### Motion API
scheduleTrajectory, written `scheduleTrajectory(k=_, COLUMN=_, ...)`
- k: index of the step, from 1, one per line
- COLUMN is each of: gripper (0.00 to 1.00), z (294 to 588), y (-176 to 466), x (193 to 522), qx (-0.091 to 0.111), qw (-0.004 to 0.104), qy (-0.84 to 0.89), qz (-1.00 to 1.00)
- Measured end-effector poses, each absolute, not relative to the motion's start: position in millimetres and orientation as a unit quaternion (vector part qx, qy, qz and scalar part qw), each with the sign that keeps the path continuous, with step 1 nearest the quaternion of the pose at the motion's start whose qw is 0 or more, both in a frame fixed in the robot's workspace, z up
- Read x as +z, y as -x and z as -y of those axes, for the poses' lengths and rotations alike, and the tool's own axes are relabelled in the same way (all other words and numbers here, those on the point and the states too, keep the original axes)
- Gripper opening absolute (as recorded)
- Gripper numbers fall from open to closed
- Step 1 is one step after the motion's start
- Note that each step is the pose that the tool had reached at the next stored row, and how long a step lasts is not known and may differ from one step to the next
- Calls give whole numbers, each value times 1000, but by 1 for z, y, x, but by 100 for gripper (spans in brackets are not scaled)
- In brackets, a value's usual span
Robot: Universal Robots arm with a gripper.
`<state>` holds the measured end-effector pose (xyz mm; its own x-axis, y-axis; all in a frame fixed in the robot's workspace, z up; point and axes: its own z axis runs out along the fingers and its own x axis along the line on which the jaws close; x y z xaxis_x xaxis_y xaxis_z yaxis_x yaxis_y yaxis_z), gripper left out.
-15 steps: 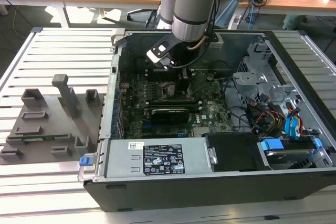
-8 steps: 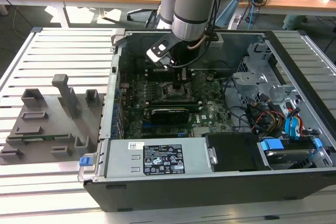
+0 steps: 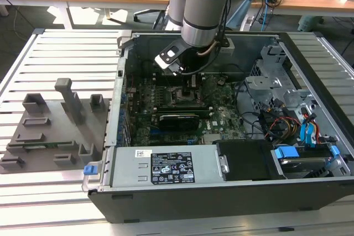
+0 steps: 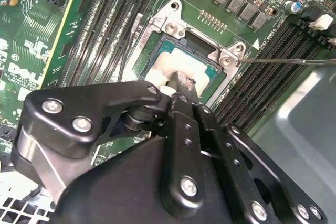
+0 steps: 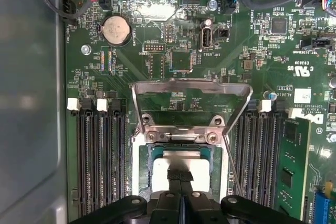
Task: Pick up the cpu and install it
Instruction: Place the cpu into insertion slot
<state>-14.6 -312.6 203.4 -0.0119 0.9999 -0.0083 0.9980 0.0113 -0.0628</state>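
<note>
Silvery-grey top: the cpu [image 5: 178, 160] is a small flat square, its metal face bright and its rim a thin darker teal in both wrist views.
Where it lies: flat inside the socket [image 5: 143, 174], near the middle of the motherboard [image 5: 131, 51], between the two banks of memory slots [image 5: 100, 150]; its edges run square with the socket's edges.
Load plate: the metal load plate [image 5: 191, 85] is swung up off the socket's far edge, so the chip is uncovered; the thin lever [image 5: 232, 171] runs along one socket edge.
Gripper: the gripper [image 5: 181, 176] reaches down into the open computer case [image 3: 182, 192], its two narrow fingers drawn together with only a seam between them and nothing held; the tips sit over the cpu's near edge, and whether they touch it I cannot tell.
Weight and stiffness: probably light and rigid, with no give.
Surface: the smooth metal likely offers little friction.
Fragility: the underside and the socket beneath look like the delicate parts; tilting or sliding would risk harm.
Where to hold: by two opposite edges, kept level.
</note>
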Motion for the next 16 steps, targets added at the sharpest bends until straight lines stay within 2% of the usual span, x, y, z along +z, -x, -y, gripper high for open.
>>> scheduleTrajectory(k=5, gripper=11, z=312, y=5, x=203, qx=25, qw=19, qy=703, qz=711)
scheduleTrajectory(k=16, gripper=11, z=312, y=4, x=233, qx=29, qw=15, qy=703, qz=711)
